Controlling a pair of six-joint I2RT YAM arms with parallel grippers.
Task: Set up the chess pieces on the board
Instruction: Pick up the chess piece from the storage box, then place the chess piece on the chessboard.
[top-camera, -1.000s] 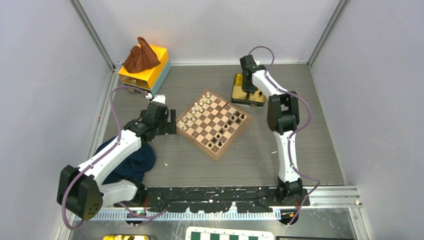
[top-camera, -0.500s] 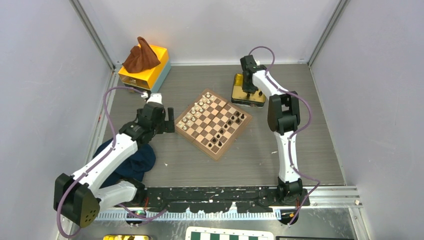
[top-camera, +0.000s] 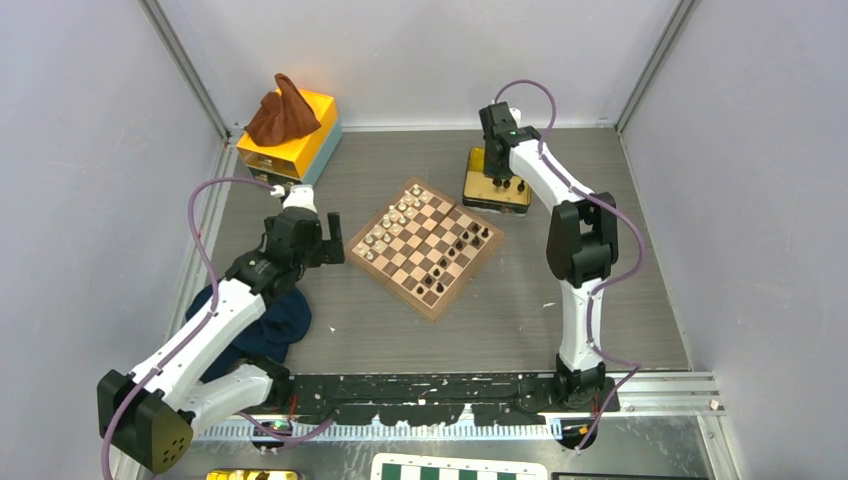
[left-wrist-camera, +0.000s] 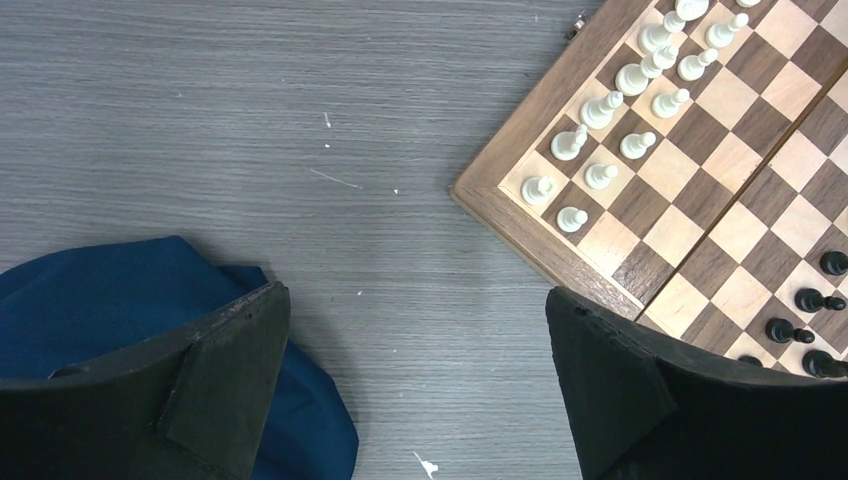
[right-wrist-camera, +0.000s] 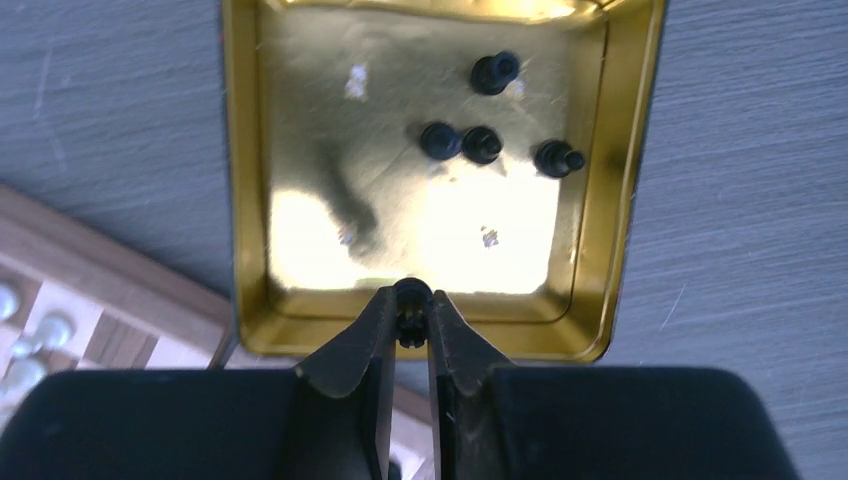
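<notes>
Piece (right-wrist-camera: 411, 290), black: pinched in R claw (right-wrist-camera: 411, 303) over gold tin (right-wrist-camera: 236, 180), 4 more inside. L claw (left-wrist-camera: 415, 303): wide open, empty, beside board (left-wrist-camera: 512, 222).

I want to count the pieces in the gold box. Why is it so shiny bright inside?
Right wrist view: the gold box glares in bright patches, yet four loose black pieces stay sharp; top view: box small, pieces mere specks.
</notes>
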